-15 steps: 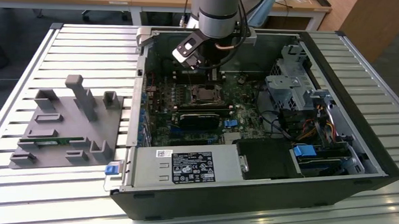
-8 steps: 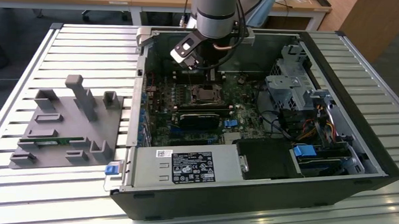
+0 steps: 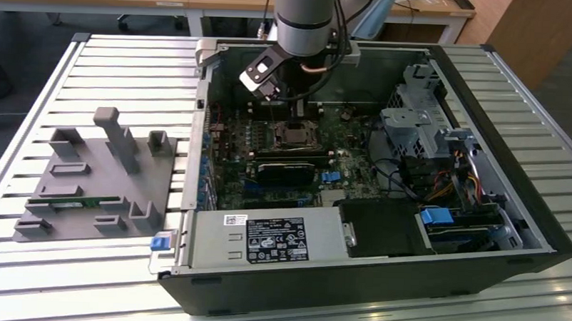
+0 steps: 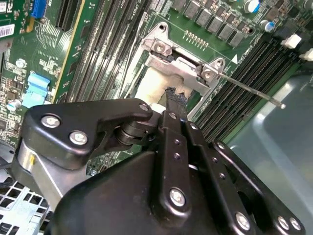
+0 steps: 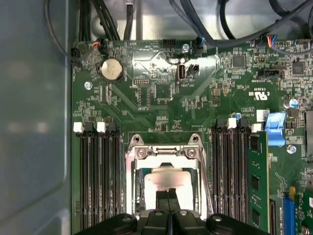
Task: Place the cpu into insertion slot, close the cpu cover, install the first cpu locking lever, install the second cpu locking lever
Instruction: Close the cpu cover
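Note:
In both wrist views the cpu [image 5: 164, 177] [image 4: 155, 81] lies pale and flat in the insertion slot [image 3: 292, 136] on the green board. The silvery cpu cover [image 5: 166, 152] [image 4: 183, 66] lies as a frame around it, its hinge end held by two screws. My gripper [image 5: 169, 195] [image 4: 172, 95] [image 3: 274, 103] is shut, its two black fingertips pressed together with nothing between them. It hovers right over the chip's top; I cannot tell whether it touches. A thin metal locking lever [image 4: 249, 90] juts out sideways from the socket, away from the frame.
Black memory slots [image 5: 100, 171] flank the socket, with a fitted memory stick [image 5: 257, 181] on one side. A black block [image 3: 286, 167], the power supply [image 3: 264, 238] and a drive cage [image 3: 421, 126] crowd the case. A grey fixture [image 3: 95, 175] lies on the exterior view's left.

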